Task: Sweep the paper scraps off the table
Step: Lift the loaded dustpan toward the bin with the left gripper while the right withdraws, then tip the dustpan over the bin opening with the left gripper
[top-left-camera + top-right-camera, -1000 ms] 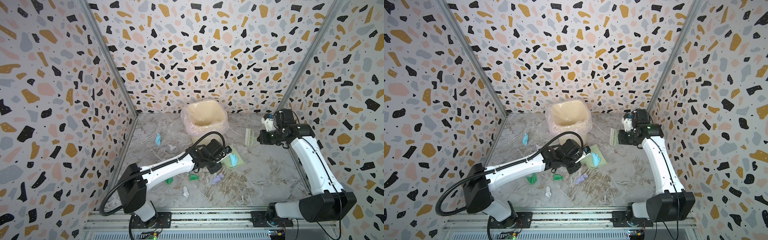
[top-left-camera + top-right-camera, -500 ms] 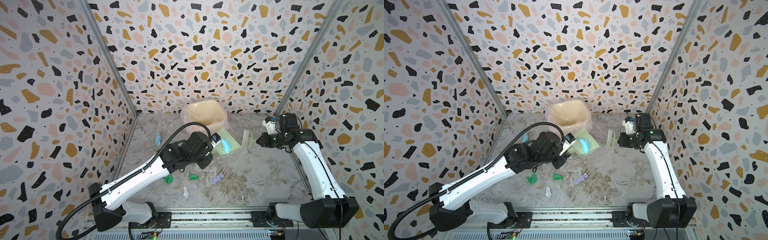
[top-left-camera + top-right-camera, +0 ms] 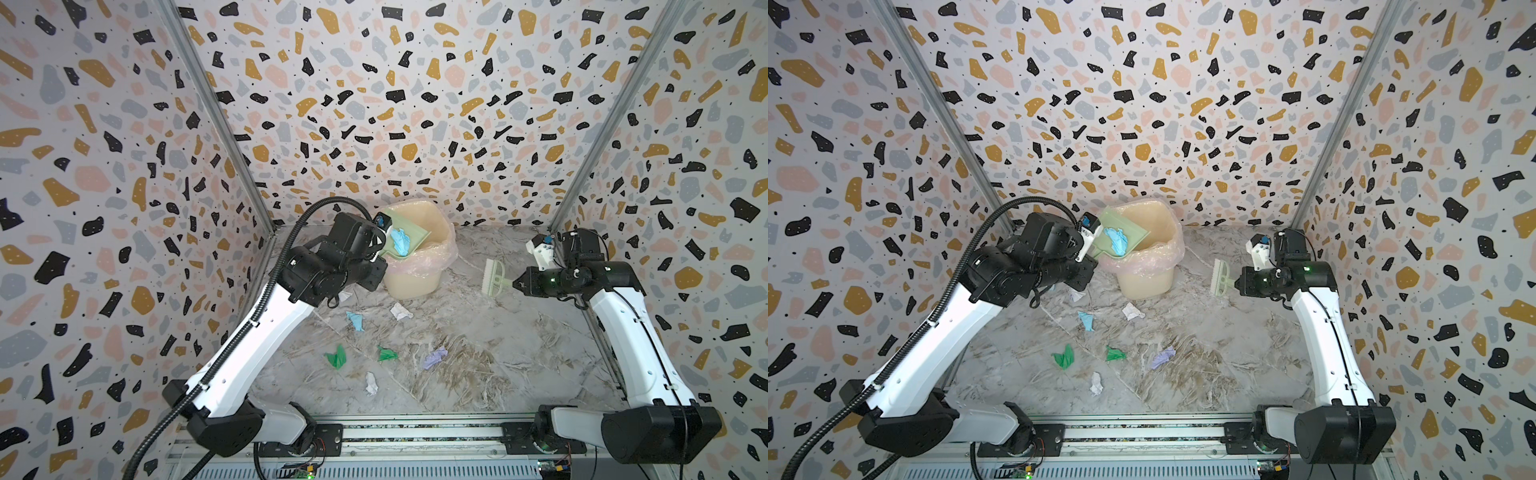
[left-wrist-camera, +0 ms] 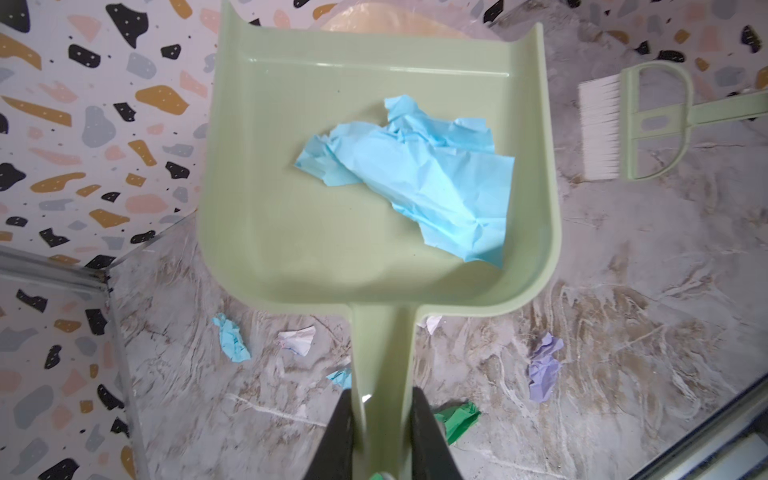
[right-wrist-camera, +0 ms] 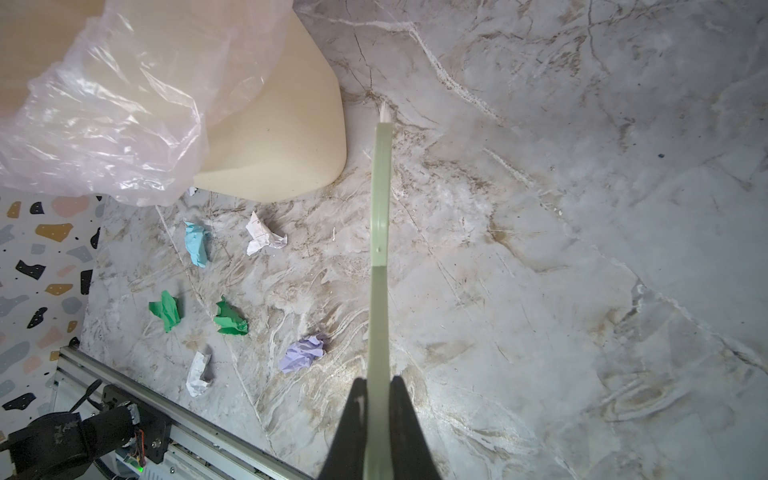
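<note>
One marbled table [image 3: 519, 332] fills our view, with the lined bin [image 3: 411, 282] at its back. Our left gripper [image 4: 382, 403] clamps the dustpan [image 4: 291, 208] handle over the bin, a light blue scrap [image 4: 436, 187] inside the pan; our right gripper [image 5: 379, 384] pinches the brush [image 4: 598, 129] handle nearby. Eight paper scraps [image 3: 434, 358] lie on the table before the bin.

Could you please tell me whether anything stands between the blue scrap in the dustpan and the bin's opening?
Nothing visible does. The left gripper holds the dustpan with its open lip over the mouth of the bin, and the blue scrap lies on its floor.
</note>
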Controlling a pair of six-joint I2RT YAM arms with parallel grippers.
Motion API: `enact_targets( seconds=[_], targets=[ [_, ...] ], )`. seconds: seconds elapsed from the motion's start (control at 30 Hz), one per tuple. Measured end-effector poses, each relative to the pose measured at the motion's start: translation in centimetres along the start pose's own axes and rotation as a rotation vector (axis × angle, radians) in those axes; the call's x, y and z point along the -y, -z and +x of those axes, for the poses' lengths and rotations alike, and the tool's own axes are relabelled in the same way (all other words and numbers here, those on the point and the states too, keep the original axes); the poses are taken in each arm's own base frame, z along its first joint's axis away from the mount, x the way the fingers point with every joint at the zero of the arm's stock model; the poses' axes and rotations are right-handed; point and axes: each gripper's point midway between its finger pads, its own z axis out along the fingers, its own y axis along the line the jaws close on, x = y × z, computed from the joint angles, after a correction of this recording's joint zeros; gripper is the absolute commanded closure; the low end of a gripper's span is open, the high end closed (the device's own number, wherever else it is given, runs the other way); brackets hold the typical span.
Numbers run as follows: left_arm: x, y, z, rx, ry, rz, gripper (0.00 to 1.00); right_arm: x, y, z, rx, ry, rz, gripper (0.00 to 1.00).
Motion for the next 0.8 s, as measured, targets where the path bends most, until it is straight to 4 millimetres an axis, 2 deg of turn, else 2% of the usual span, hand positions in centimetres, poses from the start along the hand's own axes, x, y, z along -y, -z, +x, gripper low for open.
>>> enact_targets(
  seconds=[0.23, 0.4, 0.5, 0.67, 0.8],
  targets=[
    [-3.1, -2.8, -0.8, -0.073, -0.036, -0.119, 1.00, -0.4, 0.0, 0.1, -0.006, 0.017, -0.026, 1.00],
    [-4.8, -4.2, -1.8, -0.110, -0.111, -0.216, 1.00, -0.9, 0.0, 0.1, -0.007, 0.025, -0.048, 1.00],
    [-5.8, -4.9, -1.7, -0.148, -0.172, -0.277, 1.00, -1.1, -0.1, 0.1, -0.009, 0.027, -0.053, 1.00],
    [-6.7, -5.7, -1.9, -0.198, -0.285, -0.345, 1.00, -1.1, -0.2, 0.2, -0.013, 0.026, -0.055, 1.00],
    [-5.9, -5.9, -3.3, -0.194, -0.399, -0.386, 1.00, -0.8, -0.8, 0.8, -0.031, 0.017, -0.056, 1.00]
  ],
)
